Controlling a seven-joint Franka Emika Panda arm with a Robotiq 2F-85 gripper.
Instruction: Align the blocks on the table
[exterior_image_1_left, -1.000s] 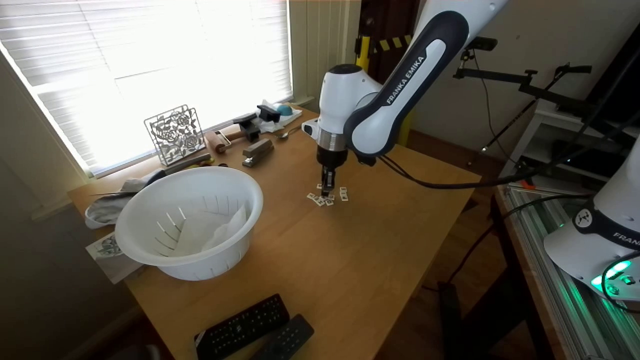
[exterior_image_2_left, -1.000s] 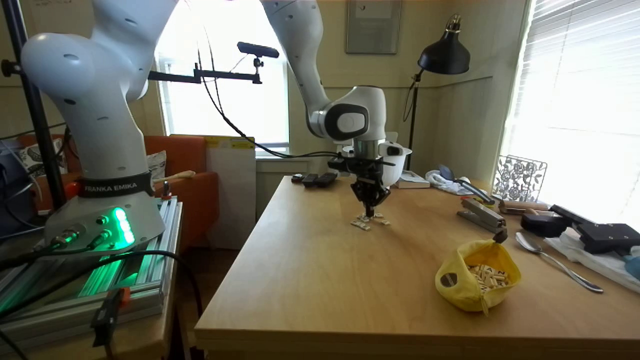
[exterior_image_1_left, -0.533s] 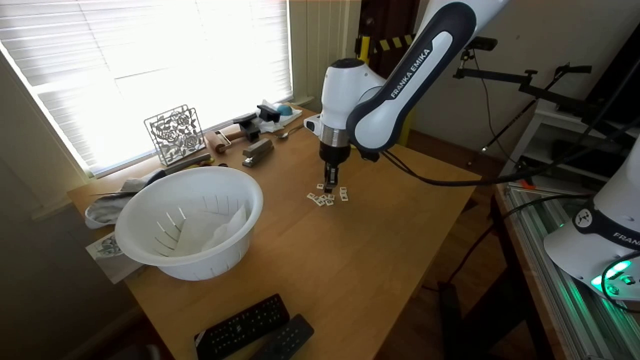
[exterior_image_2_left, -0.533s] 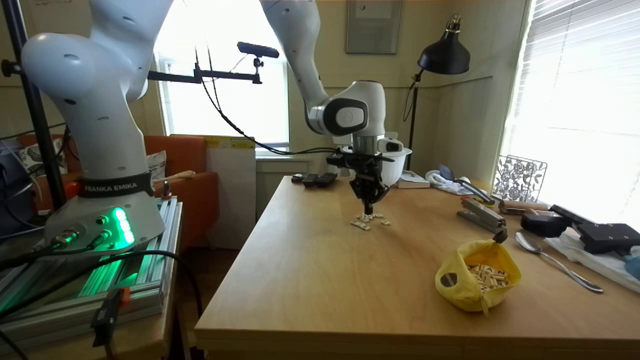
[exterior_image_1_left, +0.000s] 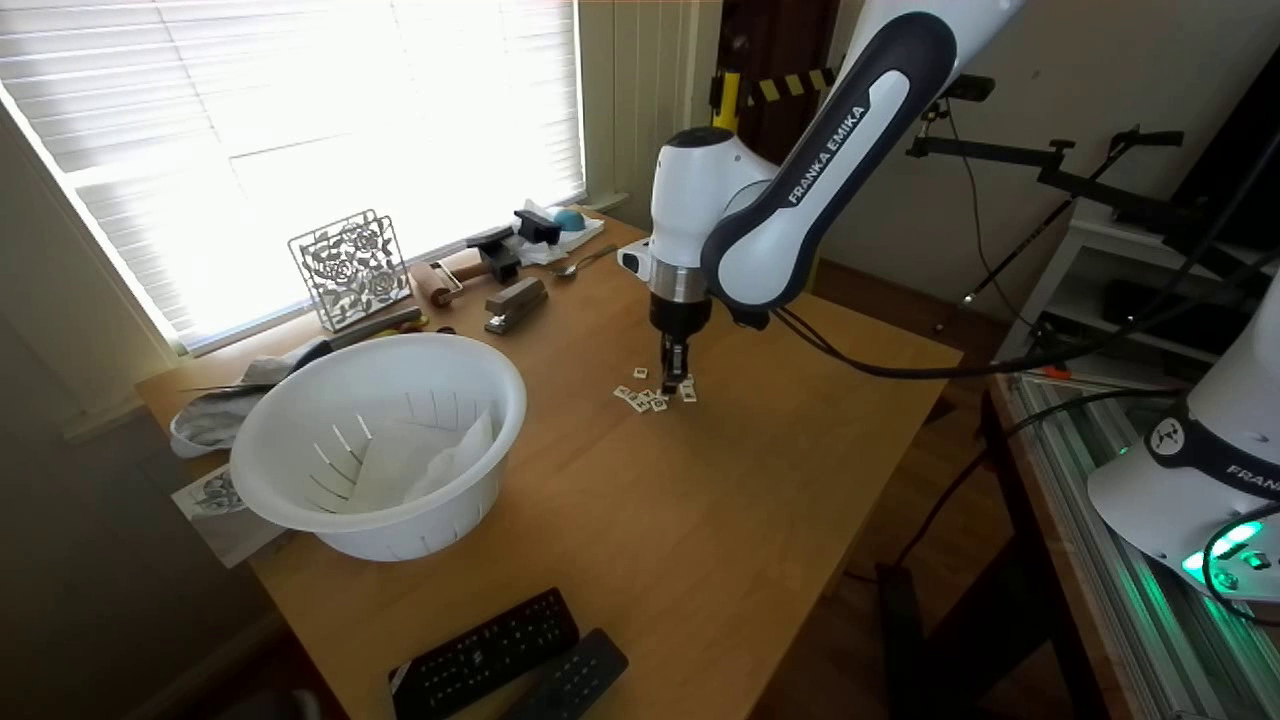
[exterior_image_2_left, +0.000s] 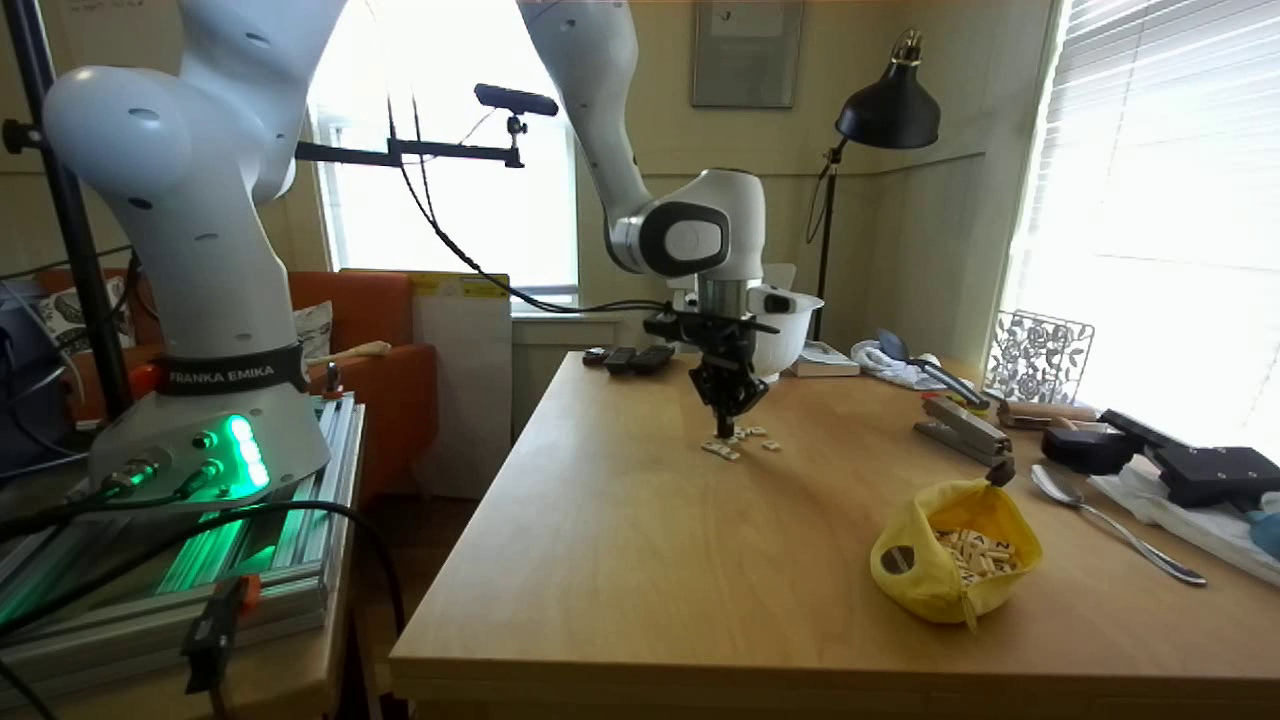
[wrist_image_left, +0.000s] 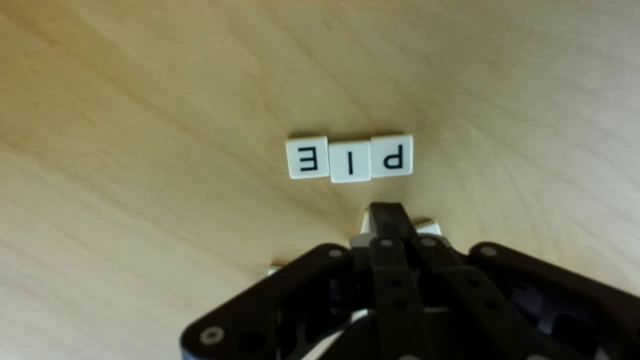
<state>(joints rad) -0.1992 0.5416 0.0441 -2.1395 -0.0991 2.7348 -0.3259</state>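
The clenched gripper (wrist_image_left: 389, 212) points down at the counter (wrist_image_left: 150, 225), three lettered blocks (wrist_image_left: 350, 161) in a row just beside it.

I can read FRANKA EMIKA printed along the robot's arm (exterior_image_1_left: 822, 168) and again round its black base band (exterior_image_2_left: 235, 374), while three white blocks (wrist_image_left: 350, 164), upside down in the wrist view, carry the letters P, I and E, one each.
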